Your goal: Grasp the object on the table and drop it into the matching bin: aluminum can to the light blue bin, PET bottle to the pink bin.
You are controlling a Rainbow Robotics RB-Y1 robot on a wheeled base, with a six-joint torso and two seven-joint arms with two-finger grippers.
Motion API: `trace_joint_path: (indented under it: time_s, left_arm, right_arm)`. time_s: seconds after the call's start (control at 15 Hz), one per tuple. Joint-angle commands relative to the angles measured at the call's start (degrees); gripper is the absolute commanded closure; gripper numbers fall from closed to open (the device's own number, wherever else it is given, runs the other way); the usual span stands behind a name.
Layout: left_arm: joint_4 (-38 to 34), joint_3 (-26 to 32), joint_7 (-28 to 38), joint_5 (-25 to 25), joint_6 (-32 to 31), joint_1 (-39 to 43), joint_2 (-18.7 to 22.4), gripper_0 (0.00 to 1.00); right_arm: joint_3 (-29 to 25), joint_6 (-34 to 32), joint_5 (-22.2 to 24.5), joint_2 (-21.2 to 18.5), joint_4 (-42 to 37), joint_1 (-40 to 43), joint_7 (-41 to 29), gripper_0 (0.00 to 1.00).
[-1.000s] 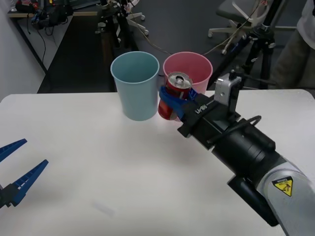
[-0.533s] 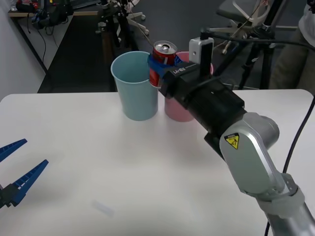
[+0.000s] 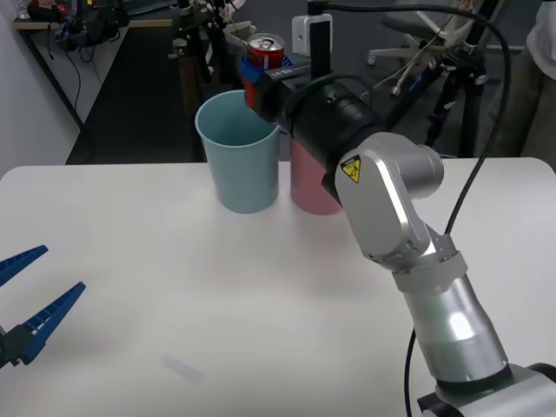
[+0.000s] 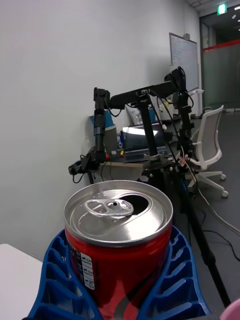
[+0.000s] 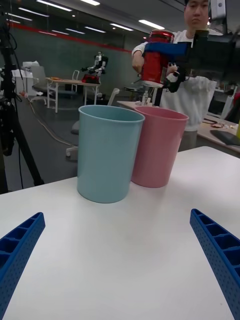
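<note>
My right gripper (image 3: 259, 76) is shut on the aluminum can (image 3: 265, 54), red with a silver lid and pull tab, and holds it upright in the air above the rim of the light blue bin (image 3: 239, 152). The pink bin (image 3: 309, 184) stands right beside that bin, partly hidden by my right arm. Up close, the can (image 4: 117, 240) sits between the blue fingers (image 4: 177, 280). From the left wrist, the can (image 5: 156, 60) hangs above the light blue bin (image 5: 107, 152) and pink bin (image 5: 157, 145). My left gripper (image 3: 26, 300) rests open at the near left of the table (image 3: 174, 295).
Both bins stand at the table's far edge. Behind it are tripods, office chairs and cables on a dark floor. A person stands beyond the table at the far right.
My right arm has carried the can through the air from beside the pink bin, to the left, to above the light blue bin. The left gripper has not moved.
</note>
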Motion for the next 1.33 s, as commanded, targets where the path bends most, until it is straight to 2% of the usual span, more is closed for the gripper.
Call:
trace_joint_path:
  time_s: [0.07, 0.2, 0.47, 0.93, 1.0, 1.07, 1.13, 1.33]
  left_arm:
    - [0.0, 0.0, 0.0, 0.0, 0.0, 0.0, 0.0, 0.0]
    - [0.0, 0.0, 0.0, 0.0, 0.0, 0.0, 0.0, 0.0]
    - [0.0, 0.0, 0.0, 0.0, 0.0, 0.0, 0.0, 0.0]
    - [0.0, 0.0, 0.0, 0.0, 0.0, 0.0, 0.0, 0.0]
    - [0.0, 0.0, 0.0, 0.0, 0.0, 0.0, 0.0, 0.0]
    - [0.0, 0.0, 0.0, 0.0, 0.0, 0.0, 0.0, 0.0]
    - [0.0, 0.0, 0.0, 0.0, 0.0, 0.0, 0.0, 0.0]
    - [0.0, 0.0, 0.0, 0.0, 0.0, 0.0, 0.0, 0.0]
  right_arm:
    - [-0.5, 3.9, 0.4, 0.3, 10.4, -7.3, 0.1, 1.0]
    - [-0.6, 6.3, 0.3, 0.3, 17.3, -11.9, 0.0, 1.0]
    - [-0.6, 7.2, 0.3, 0.3, 24.3, -16.7, 0.3, 1.0]
    - [-0.8, 7.6, -0.5, 0.3, 25.7, -17.6, 2.7, 1.0]
    - [-0.8, 7.7, -0.5, 0.3, 25.8, -17.6, 2.7, 0.97]
    - [-1.0, 7.7, -1.2, 0.3, 25.7, -17.6, 2.9, 0.18]
    - [-1.2, 7.8, -2.8, 0.3, 25.8, -17.6, 3.4, 0.0]
    - [-1.5, 8.1, -5.5, 0.3, 25.8, -17.6, 6.4, 0.0]
